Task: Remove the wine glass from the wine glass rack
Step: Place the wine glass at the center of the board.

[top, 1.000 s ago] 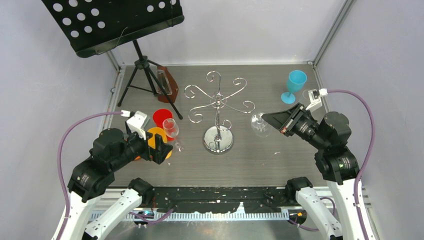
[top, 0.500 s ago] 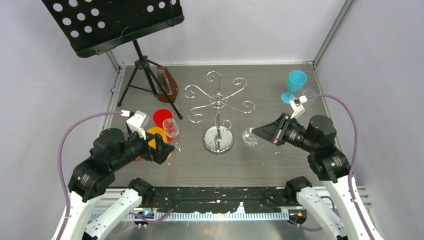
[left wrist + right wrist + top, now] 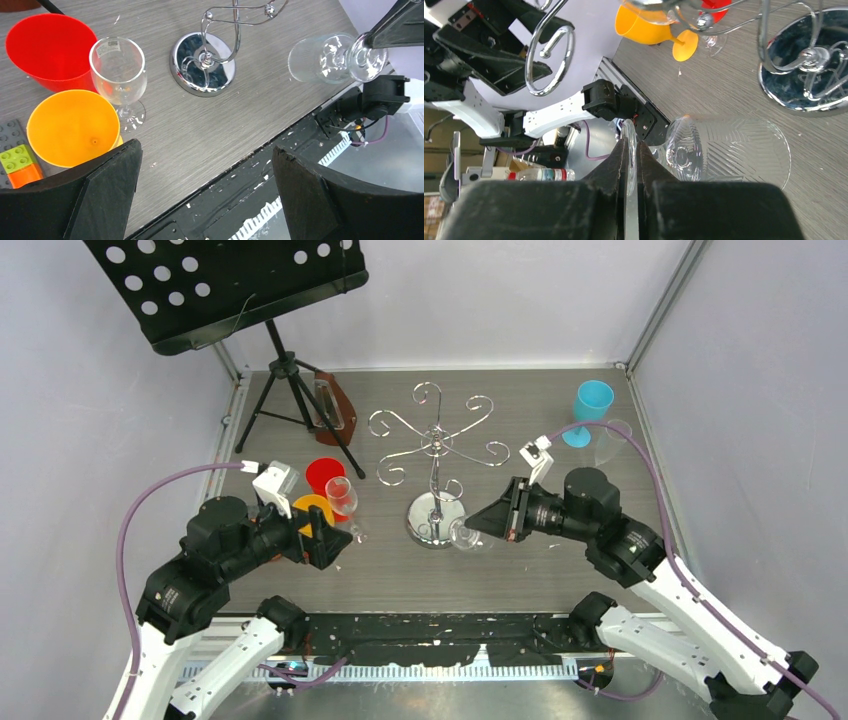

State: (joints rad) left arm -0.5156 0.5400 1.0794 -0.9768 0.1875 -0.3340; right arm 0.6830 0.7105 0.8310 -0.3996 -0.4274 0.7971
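Your R hand (image 3: 492,522) is pinched shut on the wine glass (image 3: 466,535) foot. Glass has moved from rack's right to beside the wine glass rack (image 3: 437,440) base, high over counter (image 3: 545,580). It's off the rack, so set down next. L hand (image 3: 322,538) wide, idle.

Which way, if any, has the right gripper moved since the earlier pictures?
Yes. The right gripper, holding the wine glass, moved left and toward the near edge, ending beside the rack's base.

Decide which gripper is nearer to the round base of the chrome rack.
Right. The right gripper, shut on a sideways wine glass, sits just right of the rack base. The open left gripper hangs farther off on the base's left.
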